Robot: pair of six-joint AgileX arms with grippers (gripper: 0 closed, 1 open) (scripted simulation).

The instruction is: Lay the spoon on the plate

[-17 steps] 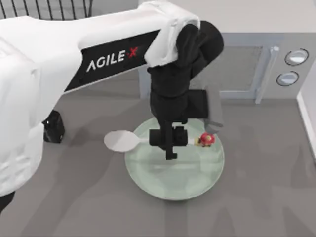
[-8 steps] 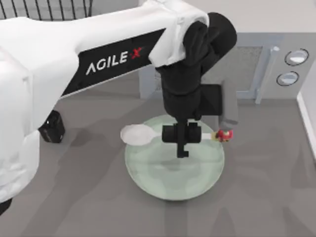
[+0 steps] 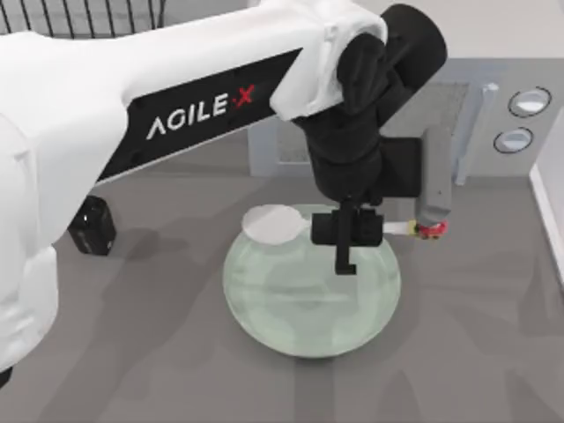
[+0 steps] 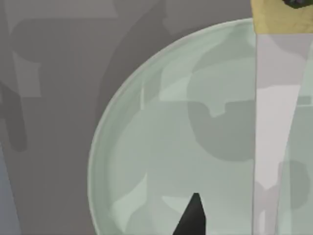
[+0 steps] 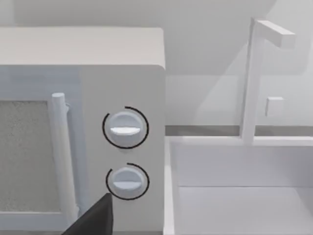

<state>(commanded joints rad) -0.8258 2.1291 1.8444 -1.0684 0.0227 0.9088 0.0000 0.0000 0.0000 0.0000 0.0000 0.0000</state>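
My left gripper [image 3: 345, 232] is shut on the thin handle of the white spoon [image 3: 275, 224] and holds it level above the far part of the mint-green plate [image 3: 300, 304]. The oval bowl hangs over the plate's far-left rim. The red ornament [image 3: 432, 229] sticks out past the far-right rim. In the left wrist view the pale spoon handle [image 4: 271, 127] crosses above the plate [image 4: 161, 147], and one dark fingertip [image 4: 193, 219] shows below. A dark part of my right gripper [image 5: 95, 220] faces the microwave in the right wrist view.
A grey microwave [image 3: 458, 115] with two round knobs [image 3: 529, 101] stands at the back right, also seen close up as the microwave [image 5: 83, 137]. A white sink basin [image 5: 239, 196] lies beside it. A small black block [image 3: 92, 227] sits at the left.
My left gripper has carried the spoon to the right and toward the back. The bowl went from left of the plate to over its far rim; the ornament now overhangs the right side.
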